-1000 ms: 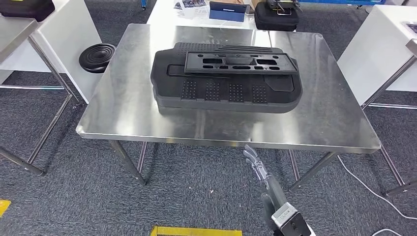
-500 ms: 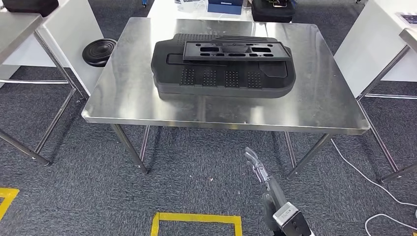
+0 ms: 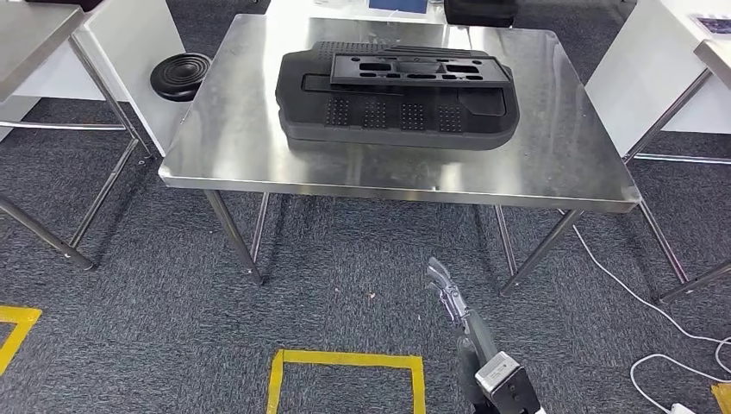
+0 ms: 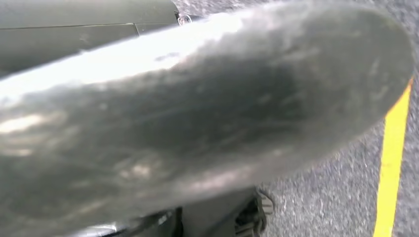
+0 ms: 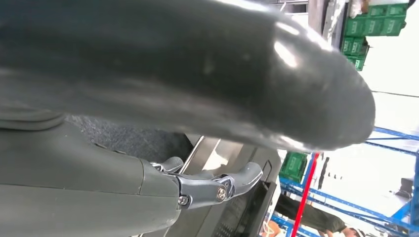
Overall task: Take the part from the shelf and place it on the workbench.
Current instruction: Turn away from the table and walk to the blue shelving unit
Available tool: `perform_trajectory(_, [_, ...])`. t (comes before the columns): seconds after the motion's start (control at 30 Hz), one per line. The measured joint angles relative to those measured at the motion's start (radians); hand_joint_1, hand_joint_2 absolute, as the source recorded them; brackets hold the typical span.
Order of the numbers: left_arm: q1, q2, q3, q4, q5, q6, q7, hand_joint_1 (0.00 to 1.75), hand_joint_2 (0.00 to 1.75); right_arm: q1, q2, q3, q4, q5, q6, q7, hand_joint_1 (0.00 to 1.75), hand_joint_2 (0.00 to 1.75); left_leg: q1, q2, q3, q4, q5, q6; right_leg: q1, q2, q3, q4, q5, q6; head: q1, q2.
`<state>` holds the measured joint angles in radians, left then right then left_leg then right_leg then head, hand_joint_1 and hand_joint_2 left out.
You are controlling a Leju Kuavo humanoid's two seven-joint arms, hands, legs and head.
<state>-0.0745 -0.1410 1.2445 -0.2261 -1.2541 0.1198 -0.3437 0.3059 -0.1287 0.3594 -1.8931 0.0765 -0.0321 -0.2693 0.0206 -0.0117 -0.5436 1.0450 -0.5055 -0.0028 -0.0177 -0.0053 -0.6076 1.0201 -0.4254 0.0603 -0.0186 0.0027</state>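
Left hand (image 4: 197,128): blurred grey blob close to the wrist camera, so we couldn't tell its state. The part (image 3: 420,68), a flat slotted black plate, lay on the big black moulded tray (image 3: 396,108) mid-table, toward the far edge of the table (image 3: 224,147). We judged it stiff, light plastic, not fragile, a bit slick; best gripped along a long edge or through the slots. Right hand (image 3: 446,291) hung below the near edge, over carpet, fingers straight, loosely apart, holding nothing.
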Motion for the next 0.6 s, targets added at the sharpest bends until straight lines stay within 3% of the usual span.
perform_trajectory(0.03, [0.000, 0.000, 0.001, 0.000, 0.000, 0.000, 0.000, 0.00, 0.00, 0.001, 0.001, -0.002, 0.001, 0.000, 0.000, 0.000, 0.00, 0.00, 0.000, 0.002, -0.009, -0.002, 0.009, 0.014, -0.001, 0.001, -0.014, 0.022, -0.020, 0.000, 0.002, 0.000])
perform_trajectory(0.1, [-0.001, 0.001, 0.002, 0.000, 0.000, 0.000, 0.000, 0.00, 0.00, 0.002, 0.002, -0.005, 0.002, -0.002, -0.001, 0.000, 0.00, 0.00, -0.002, 0.005, -0.032, -0.004, 0.028, 0.034, -0.003, 0.002, -0.054, 0.122, -0.092, -0.008, 0.008, 0.000])
perform_trajectory(0.17, [0.000, 0.001, 0.003, 0.000, 0.000, 0.000, 0.000, 0.00, 0.00, 0.002, 0.002, -0.009, 0.005, -0.005, -0.001, 0.000, 0.00, 0.00, -0.005, 0.008, -0.057, -0.004, 0.046, 0.040, -0.002, 0.003, -0.085, 0.240, -0.149, -0.009, 0.010, 0.000])
perform_trajectory(0.2, [0.000, 0.001, 0.003, 0.000, 0.000, 0.000, 0.001, 0.00, 0.00, 0.003, 0.003, -0.012, 0.006, -0.008, -0.001, 0.000, 0.00, 0.00, -0.007, 0.009, -0.069, -0.004, 0.055, 0.040, -0.002, 0.003, -0.082, 0.265, -0.153, -0.004, 0.010, 0.000])
perform_trajectory(0.23, [0.000, 0.001, 0.003, 0.000, 0.000, 0.000, 0.001, 0.00, 0.00, 0.004, 0.003, -0.016, 0.008, -0.010, -0.001, 0.001, 0.00, 0.00, -0.008, 0.010, -0.081, -0.004, 0.064, 0.039, -0.002, 0.003, -0.062, 0.256, -0.142, 0.003, 0.010, 0.000])
perform_trajectory(0.3, [0.000, 0.000, 0.003, 0.000, 0.000, 0.000, 0.004, 0.00, 0.00, 0.004, 0.004, -0.023, 0.010, -0.013, -0.003, 0.002, 0.00, 0.00, -0.008, 0.010, -0.101, -0.004, 0.082, 0.036, 0.001, 0.003, 0.026, 0.145, -0.105, 0.012, 0.010, 0.000])
perform_trajectory(0.37, [0.000, -0.001, 0.003, 0.000, 0.000, 0.000, 0.007, 0.00, 0.00, 0.004, 0.006, -0.028, 0.011, -0.016, -0.004, 0.002, 0.00, 0.00, -0.009, 0.010, -0.112, -0.006, 0.099, 0.027, 0.009, 0.003, 0.121, 0.008, -0.099, 0.002, 0.008, 0.000])
perform_trajectory(0.4, [-0.001, -0.002, 0.003, 0.000, 0.000, 0.000, 0.008, 0.00, 0.00, 0.005, 0.007, -0.031, 0.011, -0.016, -0.006, 0.002, 0.00, 0.00, -0.009, 0.010, -0.114, -0.008, 0.108, 0.020, 0.013, 0.003, 0.143, -0.032, -0.101, -0.004, 0.010, 0.000])
perform_trajectory(0.5, [0.001, -0.002, 0.004, 0.000, 0.000, 0.000, 0.012, 0.00, 0.00, 0.010, 0.013, -0.041, 0.012, -0.017, -0.011, 0.003, 0.00, 0.00, -0.006, 0.010, -0.117, -0.017, 0.128, 0.001, 0.012, 0.003, 0.135, -0.049, -0.086, -0.023, 0.015, 0.000])
perform_trajectory(0.53, [0.002, -0.001, 0.005, 0.000, -0.001, 0.000, 0.013, 0.00, 0.00, 0.011, 0.016, -0.045, 0.014, -0.017, -0.014, 0.004, 0.00, 0.00, -0.006, 0.009, -0.123, -0.007, 0.111, -0.004, 0.008, 0.002, 0.129, -0.050, -0.078, -0.032, 0.014, 0.000])
perform_trajectory(0.6, [0.003, 0.000, 0.005, 0.000, -0.001, 0.000, 0.015, 0.00, 0.00, 0.015, 0.023, -0.051, 0.016, -0.017, -0.018, 0.006, 0.00, 0.00, -0.005, 0.009, -0.146, 0.069, 0.028, -0.010, 0.001, 0.000, 0.120, -0.053, -0.060, -0.050, 0.013, 0.000])
